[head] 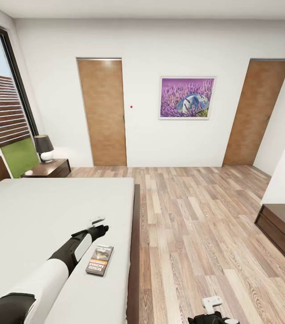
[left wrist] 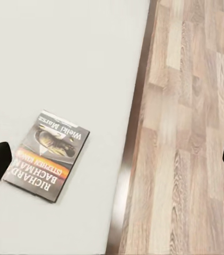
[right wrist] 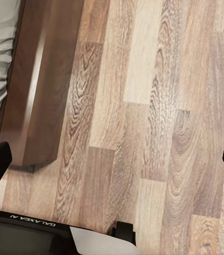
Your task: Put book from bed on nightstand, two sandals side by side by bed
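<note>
The large white-mattressed, dark-framed bed (head: 48,216) runs off the head view's left and bottom edges; the long dark-brown wooden cabinet (head: 282,231) is cut by the right edge; the right black end effector (head: 212,305) is cropped at the bottom; the small paperback book's (head: 100,259) cover lettering is too small to read there.

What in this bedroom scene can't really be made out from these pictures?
- Right gripper: cut by the head view's bottom edge.
- Book cover: its smaller print is too small to read in the head view.
- Nightstand: its lower part is hidden behind the bed.
</note>
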